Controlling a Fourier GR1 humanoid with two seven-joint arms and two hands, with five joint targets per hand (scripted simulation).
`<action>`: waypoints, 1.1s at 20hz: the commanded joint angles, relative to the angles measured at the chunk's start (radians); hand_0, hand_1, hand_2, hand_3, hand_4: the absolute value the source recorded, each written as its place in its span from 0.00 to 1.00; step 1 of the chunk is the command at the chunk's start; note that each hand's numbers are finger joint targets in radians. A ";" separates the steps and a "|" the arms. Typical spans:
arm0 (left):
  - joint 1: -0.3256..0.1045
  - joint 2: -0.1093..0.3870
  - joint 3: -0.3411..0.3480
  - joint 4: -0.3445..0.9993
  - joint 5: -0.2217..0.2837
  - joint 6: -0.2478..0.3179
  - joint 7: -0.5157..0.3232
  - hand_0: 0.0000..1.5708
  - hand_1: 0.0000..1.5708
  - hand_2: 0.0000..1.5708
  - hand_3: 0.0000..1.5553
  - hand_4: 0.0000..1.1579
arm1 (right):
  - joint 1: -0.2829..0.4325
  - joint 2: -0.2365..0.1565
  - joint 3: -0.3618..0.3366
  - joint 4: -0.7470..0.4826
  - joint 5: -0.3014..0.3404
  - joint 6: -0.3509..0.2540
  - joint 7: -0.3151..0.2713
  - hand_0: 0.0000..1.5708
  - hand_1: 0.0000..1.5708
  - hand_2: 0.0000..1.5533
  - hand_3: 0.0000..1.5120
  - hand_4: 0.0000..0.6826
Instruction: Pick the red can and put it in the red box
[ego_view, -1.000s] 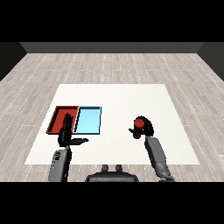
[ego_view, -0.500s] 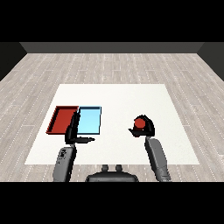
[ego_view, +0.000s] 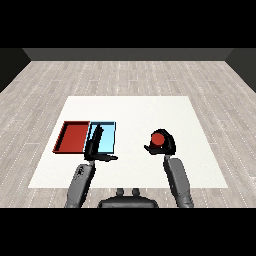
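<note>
Fingers of the right robot hand (ego_view: 167, 146) are curling round the red can (ego_view: 158, 138) toward the bench's (ego_view: 135, 110) right edge, well apart from the red tray (ego_view: 73, 137), while the left robot hand (ego_view: 95, 146) is reaching with straight fingers over the light blue tray (ego_view: 109, 137).

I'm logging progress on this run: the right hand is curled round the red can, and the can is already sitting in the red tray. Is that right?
Not quite. The right hand is curled round the red can, but the can is not in the red tray; the head view shows it far to the right of both trays, beyond the light blue tray.
</note>
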 joint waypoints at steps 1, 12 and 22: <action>0.038 -0.002 -0.122 0.017 0.020 0.068 -0.062 0.00 0.00 0.00 0.00 0.00 | -0.058 0.020 0.099 0.040 0.000 -0.114 -0.019 0.90 0.90 0.92 0.94 0.96; -0.103 -0.002 -0.266 0.057 0.052 0.182 0.046 0.00 0.00 0.00 0.00 0.00 | -0.192 0.021 0.264 0.169 -0.091 -0.273 -0.088 0.88 0.88 0.90 0.92 0.92; -0.268 -0.002 -0.226 0.265 0.132 0.162 0.021 0.00 0.00 0.00 0.00 0.00 | -0.165 0.016 0.384 0.011 -0.085 -0.338 0.027 0.90 0.90 0.92 0.93 0.90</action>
